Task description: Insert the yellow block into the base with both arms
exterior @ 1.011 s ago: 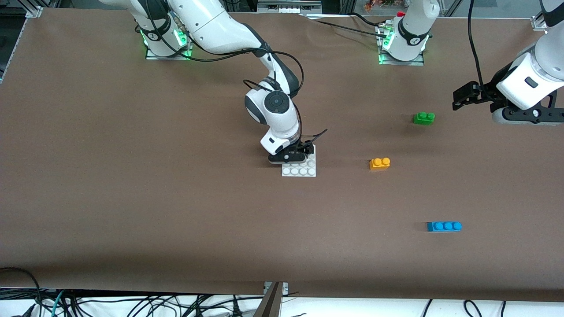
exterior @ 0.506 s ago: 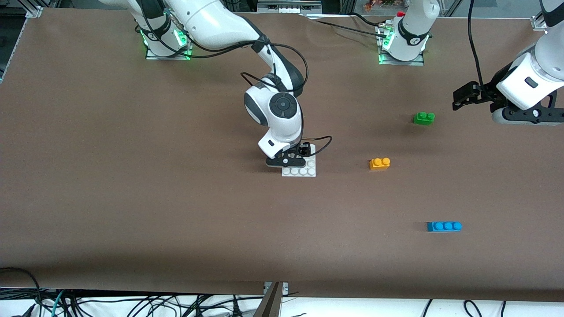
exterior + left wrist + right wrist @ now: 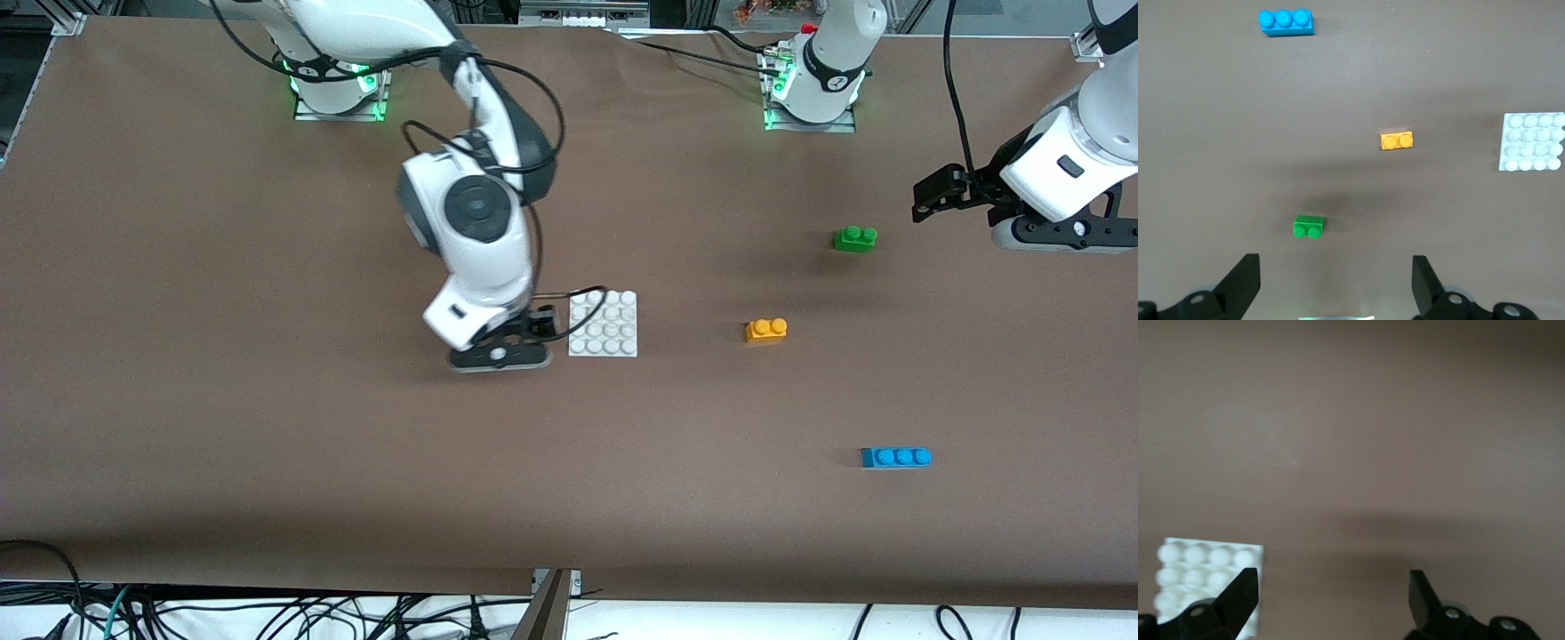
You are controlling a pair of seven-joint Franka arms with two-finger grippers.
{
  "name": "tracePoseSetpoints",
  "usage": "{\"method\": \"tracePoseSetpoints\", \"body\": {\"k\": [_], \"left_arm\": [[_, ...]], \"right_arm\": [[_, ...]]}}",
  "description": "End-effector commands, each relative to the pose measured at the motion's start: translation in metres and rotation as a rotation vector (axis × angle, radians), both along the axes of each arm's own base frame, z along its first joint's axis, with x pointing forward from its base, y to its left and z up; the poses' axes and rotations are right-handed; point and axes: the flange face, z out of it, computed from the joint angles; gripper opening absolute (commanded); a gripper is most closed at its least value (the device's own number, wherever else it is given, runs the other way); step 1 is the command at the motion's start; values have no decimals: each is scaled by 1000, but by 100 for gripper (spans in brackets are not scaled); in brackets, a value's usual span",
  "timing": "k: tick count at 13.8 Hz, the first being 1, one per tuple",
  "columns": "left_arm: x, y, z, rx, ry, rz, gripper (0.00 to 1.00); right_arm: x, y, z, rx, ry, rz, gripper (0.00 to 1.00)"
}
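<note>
Front view is showing the right gripper hanging empty, fingers spread wide, just beside the base, seemingly not touching it. The yellow block is lying between the base and the left gripper, which is waiting wide open near the green brick.

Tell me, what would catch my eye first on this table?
Probably the right gripper, open well above the cloth beside the base at mid-table. Then three bright bricks toward the left arm's end: the yellow block, a green brick and a blue brick nearest the camera.
</note>
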Motion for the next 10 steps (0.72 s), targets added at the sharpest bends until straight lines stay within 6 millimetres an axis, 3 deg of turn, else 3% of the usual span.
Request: {"method": "tracePoseSetpoints", "body": {"k": [1, 3, 6, 8, 10], "left_arm": [[3, 1, -1, -14, 19, -6, 100], [4, -2, -4, -15, 25, -9, 100], [6, -4, -11, -21, 39, -15, 100], [15, -12, -26, -21, 58, -23, 100], [22, -24, -45, -33, 85, -40, 100]], "right_arm": [[23, -72, 41, 2, 27, 32, 100], [39, -115, 58, 6, 22, 26, 100], [47, -161, 67, -11, 67, -24, 100], [48, -183, 87, -10, 56, -43, 100], [51, -226, 111, 9, 46, -100, 100]]}}
